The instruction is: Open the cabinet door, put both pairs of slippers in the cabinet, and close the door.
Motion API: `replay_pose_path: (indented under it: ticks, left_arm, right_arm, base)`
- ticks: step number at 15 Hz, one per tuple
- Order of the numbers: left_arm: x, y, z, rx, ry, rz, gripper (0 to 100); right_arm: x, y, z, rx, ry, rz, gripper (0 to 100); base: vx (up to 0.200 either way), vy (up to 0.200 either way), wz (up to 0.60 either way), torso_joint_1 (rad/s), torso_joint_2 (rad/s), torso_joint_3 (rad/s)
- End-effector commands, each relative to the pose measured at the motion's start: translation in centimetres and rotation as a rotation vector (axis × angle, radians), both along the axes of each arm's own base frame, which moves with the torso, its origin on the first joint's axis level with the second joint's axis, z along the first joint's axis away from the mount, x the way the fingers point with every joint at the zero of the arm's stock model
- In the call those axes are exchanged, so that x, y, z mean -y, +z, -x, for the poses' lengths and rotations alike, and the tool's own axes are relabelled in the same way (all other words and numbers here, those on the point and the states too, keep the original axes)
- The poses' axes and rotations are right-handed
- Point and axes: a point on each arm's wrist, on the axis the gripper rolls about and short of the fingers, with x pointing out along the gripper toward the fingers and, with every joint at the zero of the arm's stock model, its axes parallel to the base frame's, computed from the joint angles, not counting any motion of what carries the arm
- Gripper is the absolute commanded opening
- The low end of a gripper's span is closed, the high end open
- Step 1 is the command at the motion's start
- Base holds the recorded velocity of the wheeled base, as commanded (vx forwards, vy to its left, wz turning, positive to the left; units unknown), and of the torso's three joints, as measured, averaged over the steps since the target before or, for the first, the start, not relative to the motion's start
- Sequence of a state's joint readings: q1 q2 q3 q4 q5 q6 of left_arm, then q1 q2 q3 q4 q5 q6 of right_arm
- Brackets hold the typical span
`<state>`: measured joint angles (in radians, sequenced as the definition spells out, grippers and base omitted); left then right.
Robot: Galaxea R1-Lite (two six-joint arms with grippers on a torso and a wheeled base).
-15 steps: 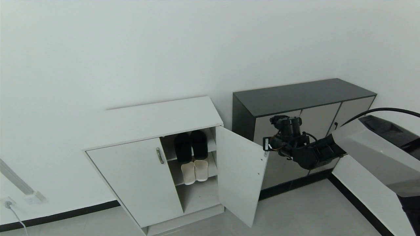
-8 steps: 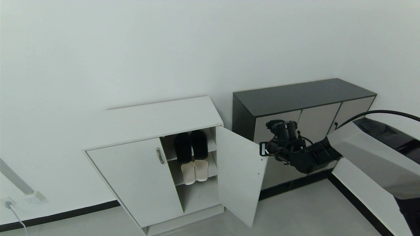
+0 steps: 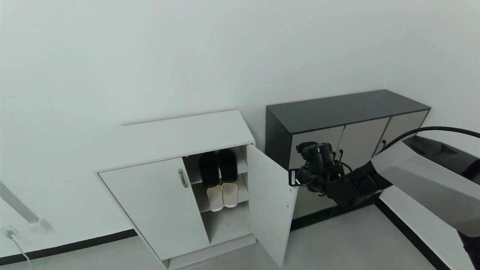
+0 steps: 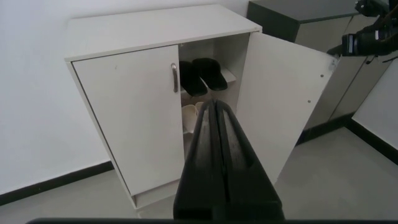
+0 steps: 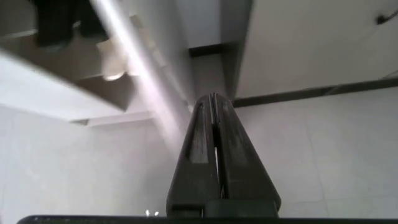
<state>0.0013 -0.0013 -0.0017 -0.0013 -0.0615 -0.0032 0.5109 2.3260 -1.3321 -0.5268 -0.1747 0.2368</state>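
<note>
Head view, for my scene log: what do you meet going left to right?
Closed door → door handle → black slippers → open door → right pincer.

The cabinet (image 3: 180, 135) stands on the floor (image 3: 337, 243), its back against the wall (image 3: 225, 56). Its left door (image 3: 157, 210) is closed; its right door (image 3: 270, 198) stands swung out to the right. Inside, one pair of slippers (image 3: 218, 167) lies on the top shelf (image 3: 242, 165), the other pair (image 3: 222, 195) directly beneath on the lower shelf (image 3: 243, 193), at its front edge. A second cabinet (image 3: 345, 108) stands just right, along the same wall. The right pincer (image 3: 293, 178) is at the open door's free edge, near its top corner.
</note>
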Motion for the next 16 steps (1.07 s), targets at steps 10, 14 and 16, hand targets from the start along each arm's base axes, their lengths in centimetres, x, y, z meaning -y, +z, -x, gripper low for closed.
replay_pose_path:
  ticks: [10,14,16]
  left_arm:
    - [0.0,0.0,0.0,-0.001,0.000,0.001,0]
    - [0.0,0.0,0.0,-0.001,0.000,0.000,0]
    - [0.0,0.0,0.0,-0.001,0.000,0.000,0]
  right_arm:
    - [-4.0,3.6,6.8,-0.017,0.168,-0.088,0]
    - [-4.3,0.5,5.3,-0.049,0.152,-0.044,0]
    - [-5.1,-0.7,4.6,-0.056,0.164,-0.023,0]
  base:
    - [0.000,0.000,0.00,0.000,0.00,0.000]
    - [0.000,0.000,0.00,0.000,0.00,0.000]
    - [0.000,0.000,0.00,0.000,0.00,0.000]
